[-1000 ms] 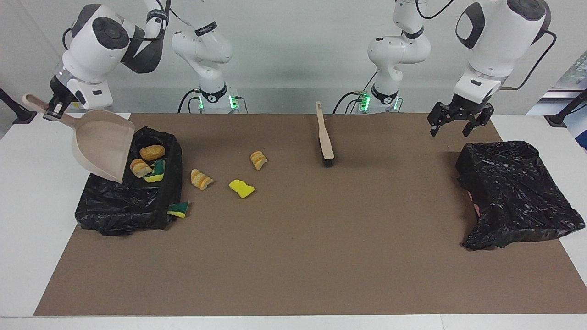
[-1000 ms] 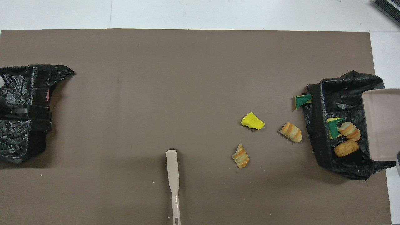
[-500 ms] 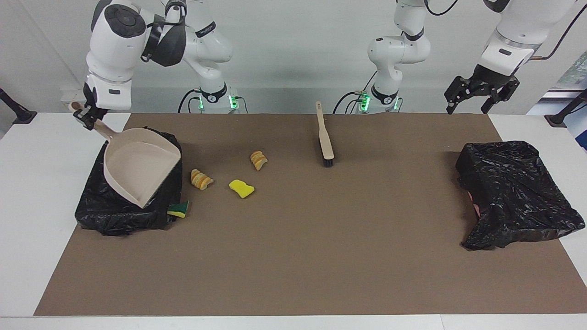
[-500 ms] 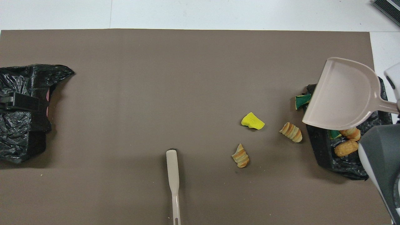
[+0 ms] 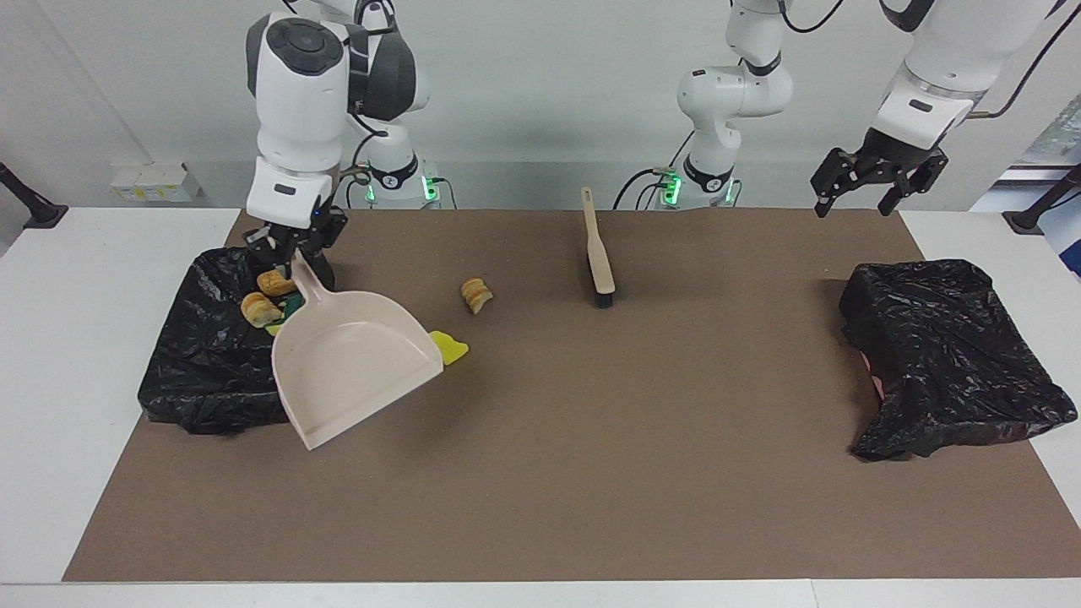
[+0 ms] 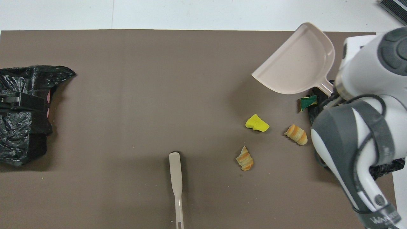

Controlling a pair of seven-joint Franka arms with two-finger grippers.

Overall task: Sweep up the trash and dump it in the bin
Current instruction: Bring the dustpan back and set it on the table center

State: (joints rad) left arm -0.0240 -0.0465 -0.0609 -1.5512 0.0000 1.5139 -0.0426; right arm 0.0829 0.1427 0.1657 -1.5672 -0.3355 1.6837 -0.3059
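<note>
Both arms I was driving had glossy white rounded shells with dark grey or black caps at the joints. Black cables looped loosely along the upper links. Each base carried a black ring and showed small green lights. The left gripper (image 5: 874, 181) was black and angular, mounted under a white wrist block with a small dark mark. The right gripper (image 5: 291, 245) was black too, under a similar white block. Overhead, a grey band wrapped one white link, and printed lettering showed near its lower end.
</note>
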